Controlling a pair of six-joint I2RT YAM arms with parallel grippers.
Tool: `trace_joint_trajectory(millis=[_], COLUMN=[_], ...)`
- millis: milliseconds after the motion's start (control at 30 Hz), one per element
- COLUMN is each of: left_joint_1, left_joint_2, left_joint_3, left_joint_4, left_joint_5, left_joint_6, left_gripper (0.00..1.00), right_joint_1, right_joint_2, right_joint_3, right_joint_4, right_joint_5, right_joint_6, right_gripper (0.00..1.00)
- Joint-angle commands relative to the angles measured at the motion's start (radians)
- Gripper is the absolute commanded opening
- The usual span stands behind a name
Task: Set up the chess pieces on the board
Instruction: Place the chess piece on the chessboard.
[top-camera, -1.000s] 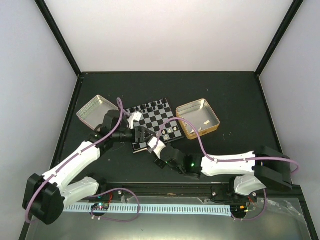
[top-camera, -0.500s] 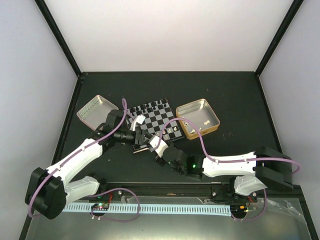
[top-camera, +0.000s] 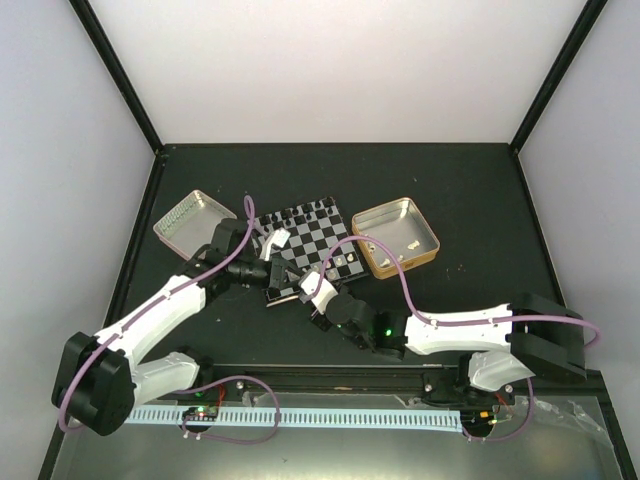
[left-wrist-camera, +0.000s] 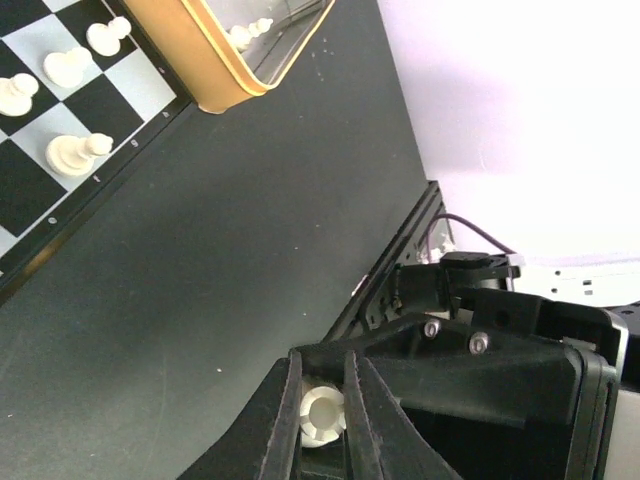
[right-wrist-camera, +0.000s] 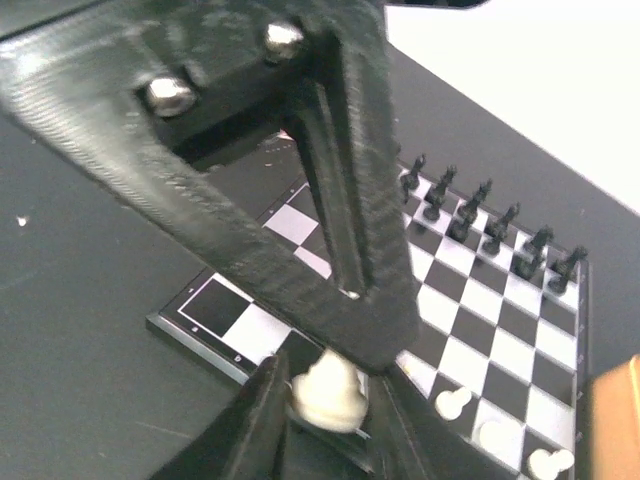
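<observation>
right now your left claw (left-wrist-camera: 322, 378) is clenched on a white chess piece (left-wrist-camera: 320, 415) at the left side of the board (top-camera: 318, 240). your right claw (right-wrist-camera: 325, 385) grips the same white piece (right-wrist-camera: 325, 402) at the board's near edge.

My board (top-camera: 318, 236) is chequered black and silvery-white inside a thin dark border. On it I see black pieces (right-wrist-camera: 470, 212) and creamy white pieces (left-wrist-camera: 70, 68). The counter (top-camera: 460, 190) is matt black. There is a gold-rimmed tin (top-camera: 398, 266) and a pale silver tin (top-camera: 200, 212). My left pincer (left-wrist-camera: 322, 415) is black around a cream piece (left-wrist-camera: 320, 412); my right pincer (right-wrist-camera: 325, 395), black too, grips the same cream piece (right-wrist-camera: 325, 385).
</observation>
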Motion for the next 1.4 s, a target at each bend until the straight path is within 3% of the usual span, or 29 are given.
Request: trace_joint_trajectory(millis=[0,100,200,367,467,733,900,1367], left_joint_1=[-0.004,-0.005,-0.01,-0.033,-0.06,-0.172,-0.21,-0.228], left_joint_2=[-0.023,-0.075,-0.137,-0.234,-0.244,-0.161,-0.09,0.007], left_joint_3=[0.034,0.027,0.019,-0.044,-0.096,-0.186,-0.177,-0.226], left_joint_4=[-0.032,-0.088,-0.155,-0.174,-0.159,-0.059,-0.048,0.078], left_joint_5=[-0.043,-0.218,-0.438,-0.725,-0.821,-0.967,-1.033,-1.044], left_joint_6=[0.037,0.069,0.087,0.057,0.045,0.026,0.016,0.022], left_gripper=[0.02,0.02,0.01,0.02,0.02,0.02,0.02,0.04], right_joint_1=[0.0,-0.003,-0.027,-0.105,-0.158,-0.308,-0.326,-0.341], right_joint_2=[0.002,-0.009,-0.041,-0.086,-0.096,-0.137,-0.144,-0.146], right_joint_3=[0.018,0.021,0.006,-0.006,-0.003,-0.033,-0.045,-0.044], right_joint_4=[-0.005,-0.055,-0.078,-0.094,-0.118,-0.148,-0.154,-0.165], right_joint_5=[0.044,0.026,-0.025,-0.102,-0.113,-0.187,-0.2,-0.207], right_joint_6=[0.046,0.097,0.147,0.219,0.289,0.484,0.5,0.503], right_gripper=[0.31,0.51,0.62,0.64,0.63,0.63,0.63,0.63])
